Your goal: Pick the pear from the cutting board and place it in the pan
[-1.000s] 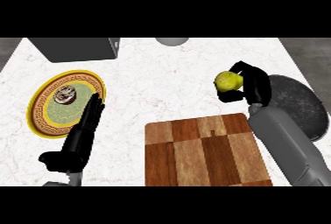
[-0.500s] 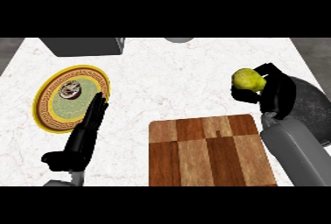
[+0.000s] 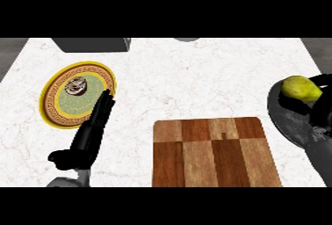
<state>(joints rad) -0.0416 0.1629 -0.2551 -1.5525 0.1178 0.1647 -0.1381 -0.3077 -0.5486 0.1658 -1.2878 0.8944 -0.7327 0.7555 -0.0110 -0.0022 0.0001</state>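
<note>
My right hand [image 3: 319, 110] is grasping the pear [image 3: 300, 88] in curled fingers above the pan [image 3: 288, 125], while my left hand [image 3: 88, 136] is resting with fingers released.

You could not see the whole pan [image 3: 292, 127]: the view's right edge cut it off. The right hand [image 3: 320, 115] showed only as a dark shape against the pan, partly behind the pear [image 3: 300, 88], so its fingers could not be made out. The small object on the plate [image 3: 62, 112] was too small to identify.
</note>
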